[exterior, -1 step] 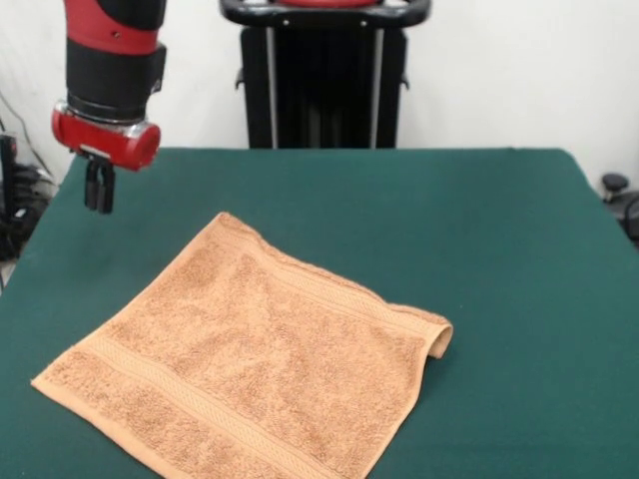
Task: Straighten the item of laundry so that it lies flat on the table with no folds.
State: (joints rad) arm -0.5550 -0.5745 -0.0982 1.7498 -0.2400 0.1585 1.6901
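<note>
A: Where's the towel (250, 369)?
B: Spread on the tabletop (499, 220), right corner curled under. Hand (98, 195) hangs apart from it, fingers together, empty.
A: Next?
B: Probably pinch that corner, pull it outward.

Towel (255, 374) corner curled, jaws aloft

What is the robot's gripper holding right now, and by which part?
Nothing. The gripper hangs shut and empty over the table, apart from the towel.
</note>
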